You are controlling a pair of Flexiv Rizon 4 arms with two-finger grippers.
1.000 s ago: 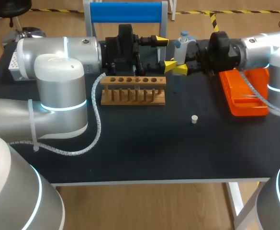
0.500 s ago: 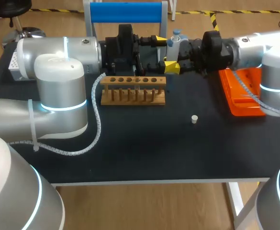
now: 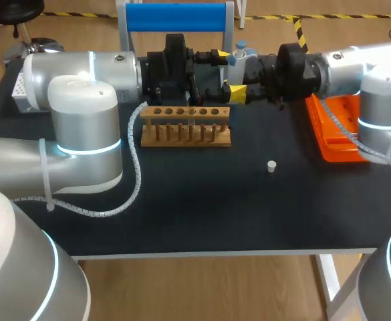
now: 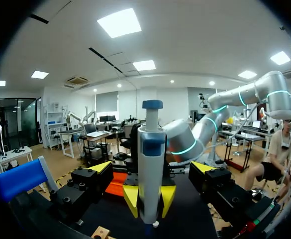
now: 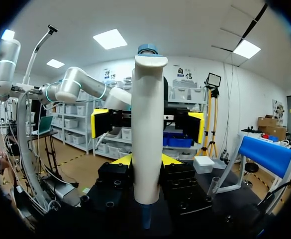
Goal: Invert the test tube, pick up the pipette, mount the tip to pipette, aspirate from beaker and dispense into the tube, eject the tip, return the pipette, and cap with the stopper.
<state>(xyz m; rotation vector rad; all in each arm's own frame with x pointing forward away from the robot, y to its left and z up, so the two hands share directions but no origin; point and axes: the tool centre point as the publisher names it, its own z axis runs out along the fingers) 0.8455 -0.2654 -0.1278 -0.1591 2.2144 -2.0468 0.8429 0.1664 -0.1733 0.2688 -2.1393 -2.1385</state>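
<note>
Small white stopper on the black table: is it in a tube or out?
Out. The small white stopper sits alone on the black table, apart from the wooden tube rack, with no tube touching it.

bench (image 3: 202,214) far-left corner: white perforated block (image 3: 18,90) | far edge: blue-barred stand (image 3: 175,17) | right edge: orange tray (image 3: 339,140)

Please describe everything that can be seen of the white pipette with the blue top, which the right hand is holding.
The white plastic pipette with the blue push-button top stands upright in the air above the far side of the table. Its body is a long smooth tube, and its narrow lower end points down; whether a tip is mounted there cannot be told. The right hand is shut on its lower body, one yellow fingertip on each side. It stands between the open fingers of the left hand, which do not touch it.
</note>
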